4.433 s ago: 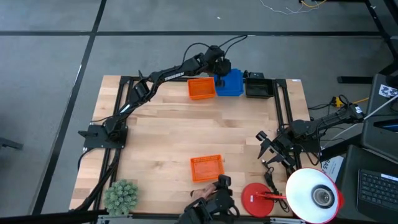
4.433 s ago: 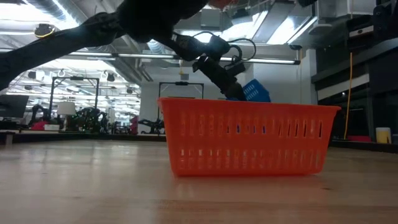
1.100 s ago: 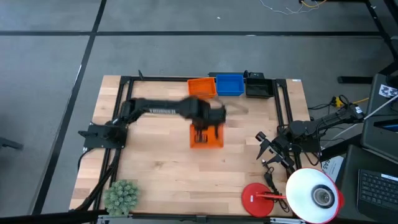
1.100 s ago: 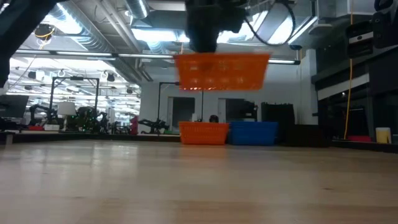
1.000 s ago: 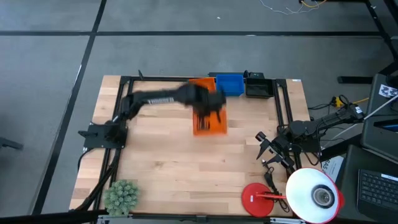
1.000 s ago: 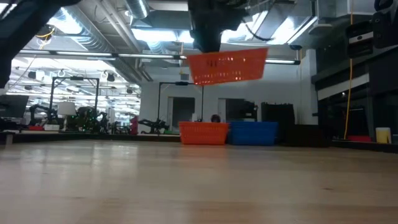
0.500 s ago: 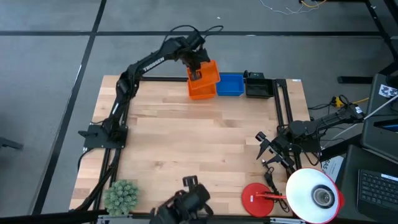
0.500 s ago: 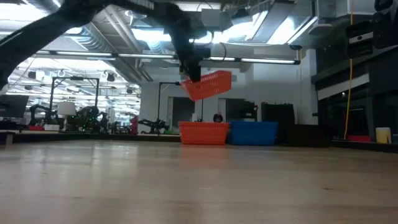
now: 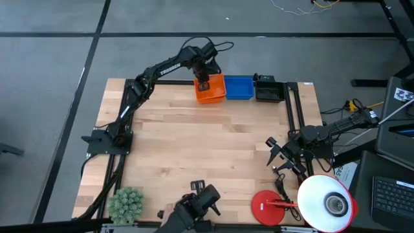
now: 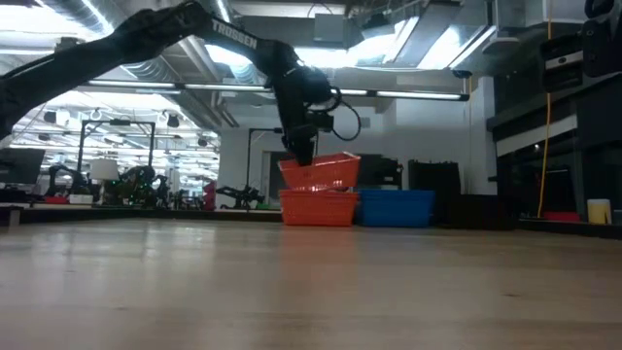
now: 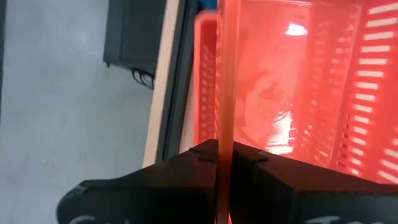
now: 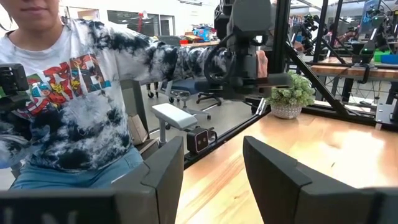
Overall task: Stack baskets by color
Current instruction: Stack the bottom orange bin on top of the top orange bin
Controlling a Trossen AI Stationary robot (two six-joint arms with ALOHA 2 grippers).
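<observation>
My left gripper (image 9: 203,82) is over the table's far edge, shut on an orange basket (image 10: 322,172). The basket hangs tilted just above a second orange basket (image 10: 318,208) that rests with its base on the table. A blue basket (image 9: 239,88) and a black basket (image 9: 268,91) stand in a row to the right of the orange ones. My right gripper (image 12: 214,180) waits open at the table's right edge (image 9: 283,157), touching nothing. My left gripper pinches the held basket's wall (image 11: 224,134) on its far side, one finger inside the basket and one outside. The fingers come steeply from above. The basket hangs tilted, its right end higher. Whether its low end touches the basket below, I cannot tell.
A green plant (image 9: 126,204) stands at the near left corner. At the near right are a red lamp base (image 9: 266,208) and its white shade (image 9: 327,204). A dark device (image 9: 196,211) sits at the near edge, where a person (image 12: 68,93) stands. Bare wood fills the table's middle.
My left gripper has carried the orange basket from over the table's middle to the far edge. It has then sunk over the orange basket there. The held basket has turned about and now hangs tilted just above that basket.
</observation>
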